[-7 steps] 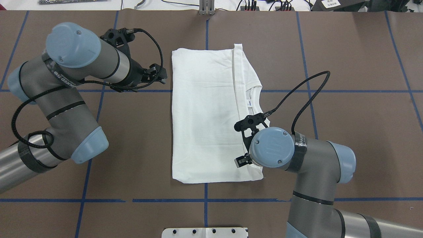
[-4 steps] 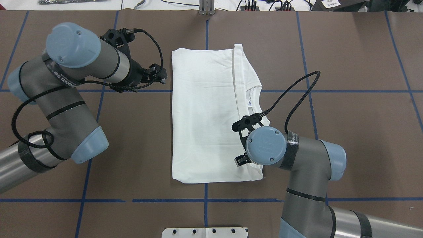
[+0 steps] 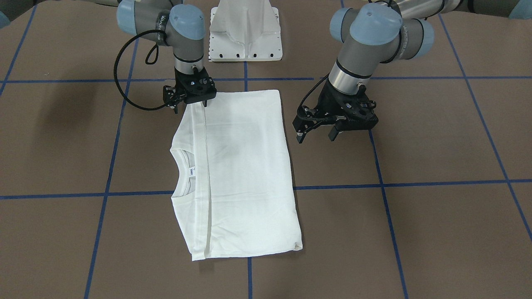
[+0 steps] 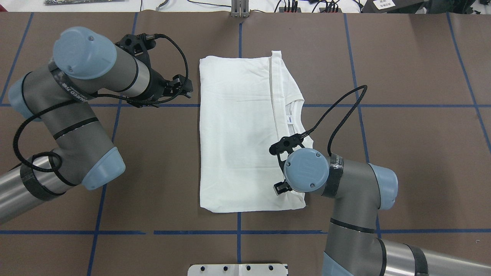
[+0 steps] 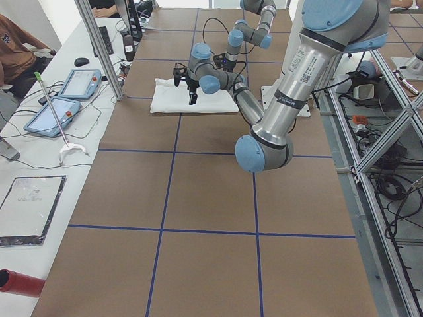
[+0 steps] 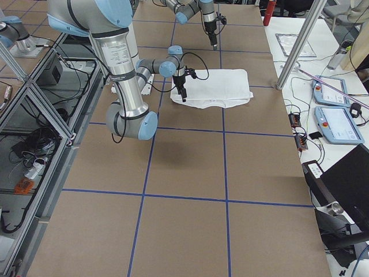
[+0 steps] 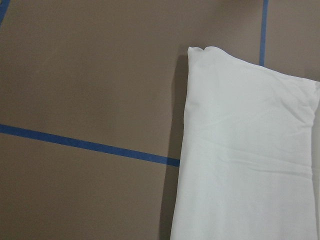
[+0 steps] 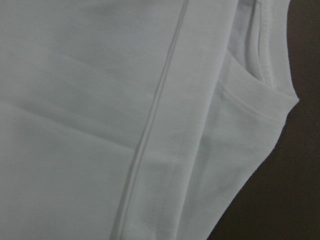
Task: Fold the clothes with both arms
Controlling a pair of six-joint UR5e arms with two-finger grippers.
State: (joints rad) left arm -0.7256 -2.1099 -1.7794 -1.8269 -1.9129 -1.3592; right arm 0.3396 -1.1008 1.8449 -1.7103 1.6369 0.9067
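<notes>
The clothes are one white shirt (image 4: 238, 134), folded into a flat rectangle on the brown table. Its ribbed collar (image 3: 183, 160) and small neck label (image 3: 190, 171) show at one long edge. No printed text on the shirt is readable. My right gripper (image 3: 190, 107) hangs open just above the shirt's corner nearest the robot, on the collar side, holding nothing. The right wrist view is filled by shirt fabric (image 8: 100, 125). My left gripper (image 3: 316, 135) is open over bare table beside the shirt's opposite long edge. The left wrist view shows that edge and a corner (image 7: 240, 140).
The white pedestal base (image 3: 245, 33) stands at the robot's side of the table. Blue tape lines (image 4: 153, 232) grid the brown surface. A side bench with tablets (image 5: 53, 115) and a metal post (image 5: 99, 46) lies beyond the table's far edge. A seated person (image 5: 13, 53) is there.
The right arm has drifted a little to the left and toward the robot over the shirt's corner. The shirt and the left arm have stayed still.
</notes>
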